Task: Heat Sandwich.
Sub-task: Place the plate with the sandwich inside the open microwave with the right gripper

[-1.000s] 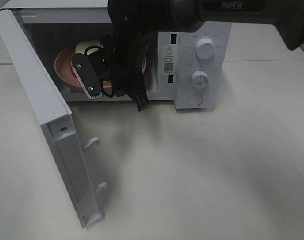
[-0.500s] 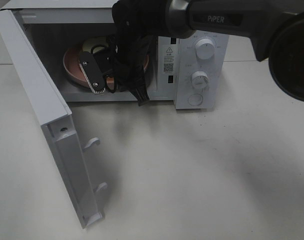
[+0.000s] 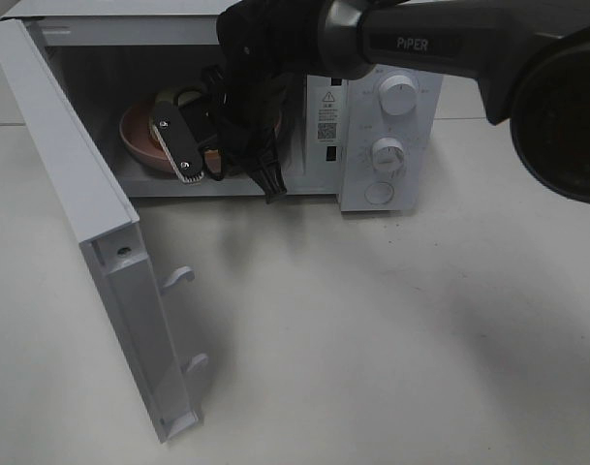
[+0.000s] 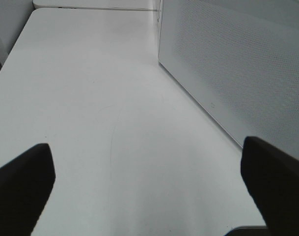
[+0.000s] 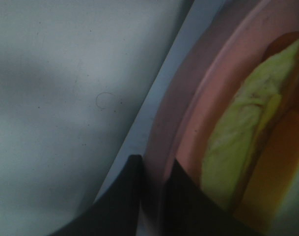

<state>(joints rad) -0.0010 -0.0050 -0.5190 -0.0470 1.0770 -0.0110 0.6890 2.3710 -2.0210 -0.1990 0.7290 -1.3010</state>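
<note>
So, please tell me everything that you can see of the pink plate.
The plate is round, pink and matte, with a raised rim; it looks like plastic or ceramic. It is inside the open microwave, low in the cavity, and the right arm hides part of it. The sandwich lies on it. The right fingers grip its rim, one on each side.

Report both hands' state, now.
Left hand: open, holding nothing.
Right hand: closed on the rim of the pink plate.
</note>
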